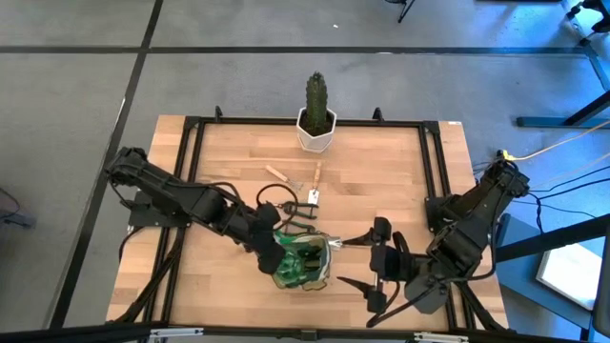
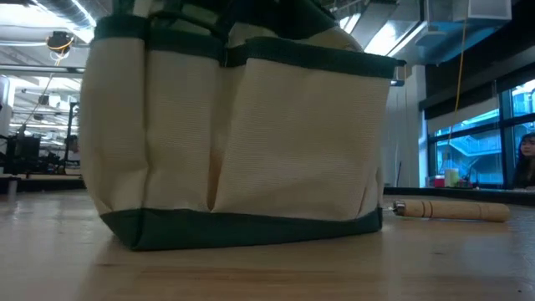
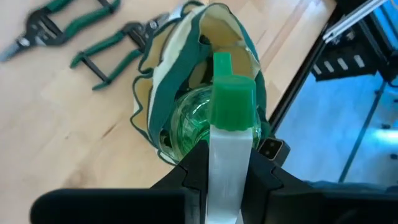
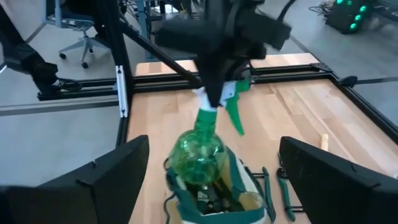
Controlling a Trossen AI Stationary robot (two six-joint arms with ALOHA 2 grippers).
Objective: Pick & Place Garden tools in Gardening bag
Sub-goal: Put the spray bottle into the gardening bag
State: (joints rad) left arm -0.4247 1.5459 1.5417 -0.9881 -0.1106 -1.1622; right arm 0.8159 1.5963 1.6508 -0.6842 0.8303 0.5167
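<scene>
Sprayer (image 4: 200,152) head is pinched between the fingers of my left pincer (image 3: 229,163), which are pressed in on its white body behind the green nozzle. My left wrist view looks down past that nozzle into the mouth of the gardening bag (image 3: 186,74); the round green bottle hangs over the opening, not yet down in the bag. The right wrist view gives what mine does not: the sprayer from the side, upright, its green trigger sticking out, with my dark arm reaching down onto it from above, and dark tool handles lying in the bag beneath the bottle.

From overhead the bag (image 1: 303,262) stands near the front edge of the bench (image 1: 381,181), about midway along it, with my left pincer (image 1: 278,250) over it. My right pincer (image 1: 367,262) is spread wide just beside the bag, toward the right edge, holding nothing. The low view shows only the bag's tan wall with its green trim, which blocks most of the bench behind it, and one wooden handle (image 2: 451,210) lying flat beyond it.

Two pairs of green-handled shears (image 3: 74,34) lie on the bench just beside the bag, toward the back. Farther back lie two wooden-handled tools (image 1: 297,175), and a cactus in a white pot (image 1: 316,119) stands at the middle of the back edge.
</scene>
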